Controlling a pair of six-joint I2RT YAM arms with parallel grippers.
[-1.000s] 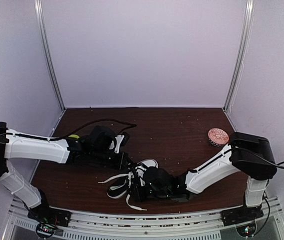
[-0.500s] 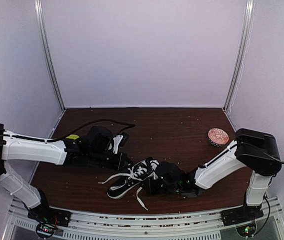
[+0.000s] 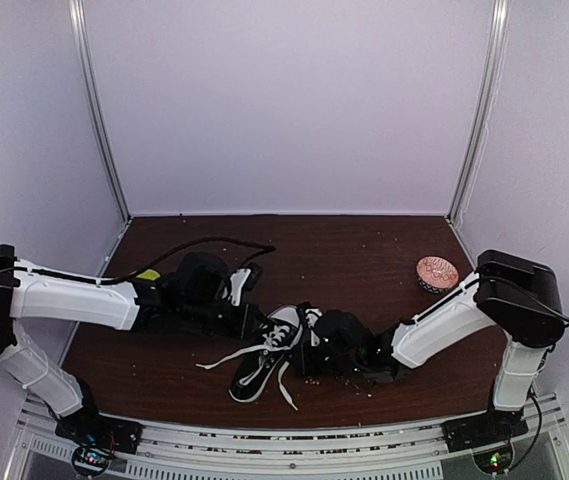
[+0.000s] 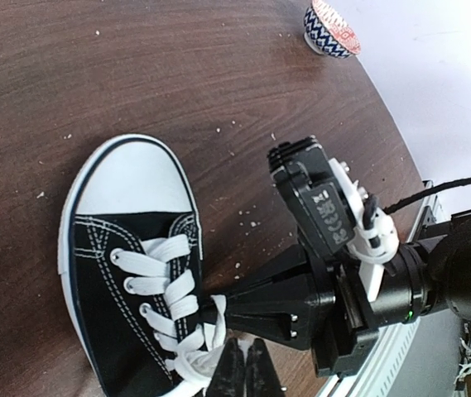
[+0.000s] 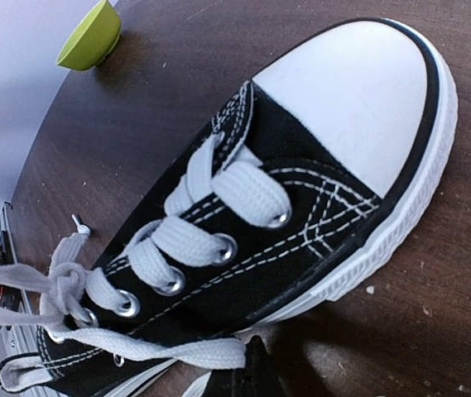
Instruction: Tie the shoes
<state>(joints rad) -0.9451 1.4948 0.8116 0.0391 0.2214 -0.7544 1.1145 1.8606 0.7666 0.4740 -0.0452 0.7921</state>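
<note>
ok so the right gripper [image 4: 217, 314] is pinched closed right at the throat of the shoe. On its own camera a strand of the laces [image 5: 181, 240] runs straight into the fingers, so I'd say it's got hold of that. The left gripper [image 4: 245, 370] sits just beside it. Its fingers look nearly together but they're cut off at the frame edge, so I can't tell if it's closed or holding anything.

Compared with a second ago, the right arm is drawn back toward its own side. The sneaker [image 3: 261, 362] is less covered and swung round a bit on the table [image 3: 364, 250], toe cap [image 5: 359, 91] pointing away from the bases. There's one loose crossover knot [image 5: 65, 281], no bow, ends trailing. My read: it's snugging the first knot, loops still to come.
</note>
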